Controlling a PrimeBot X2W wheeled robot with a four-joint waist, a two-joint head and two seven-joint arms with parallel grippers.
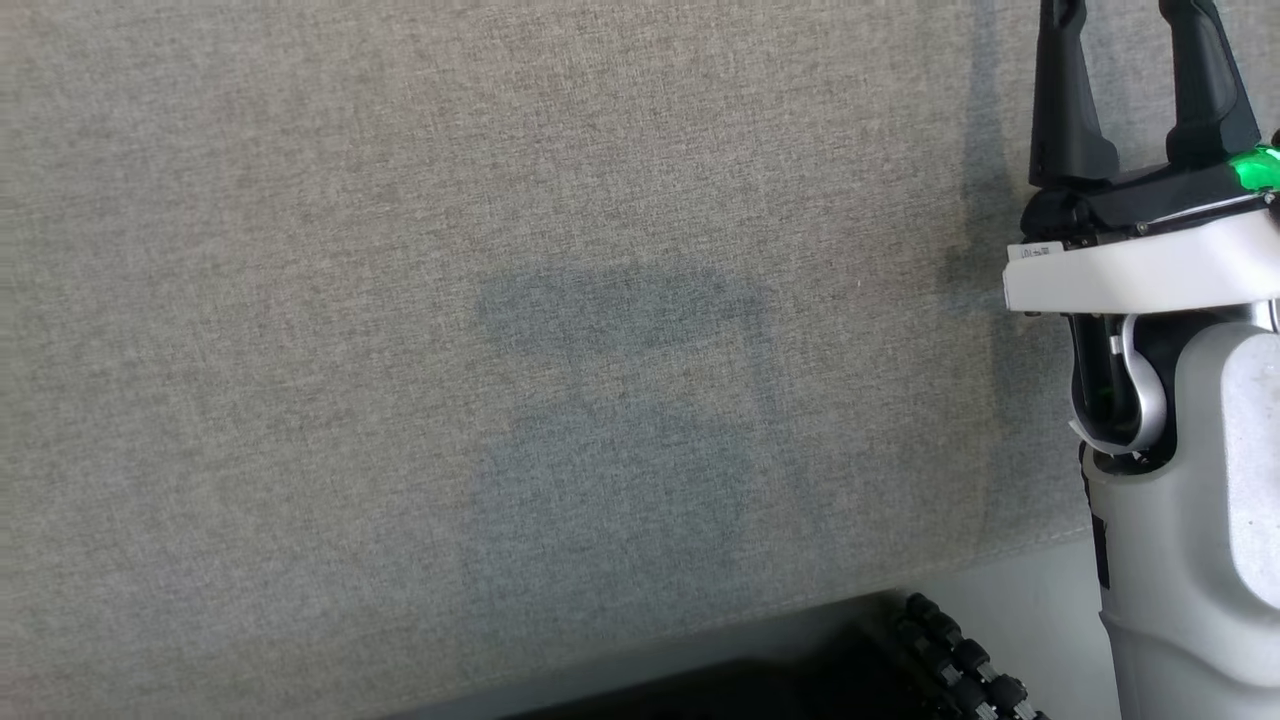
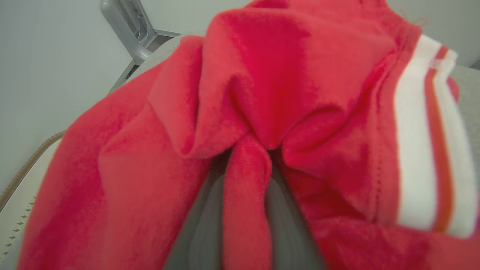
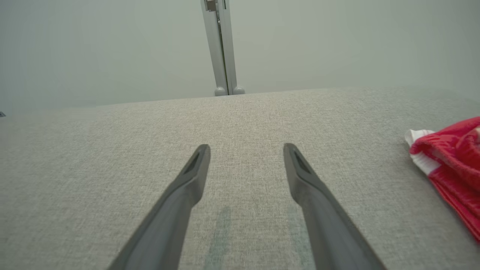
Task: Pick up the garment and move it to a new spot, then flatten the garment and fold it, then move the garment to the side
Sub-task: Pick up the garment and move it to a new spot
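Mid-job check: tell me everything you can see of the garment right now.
The garment is red, soft and fleecy-looking, with a white band carrying an orange stripe along one edge. It lies bunched in deep folds on the grey cloth-covered table. The left pincer grips one raised fold between its fingers. Its full shape can't be told.

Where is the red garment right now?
In the left wrist view a fold of the red garment is pinched between the left gripper's fingers; the right wrist view shows another red garment at the right edge, on the grey cloth.
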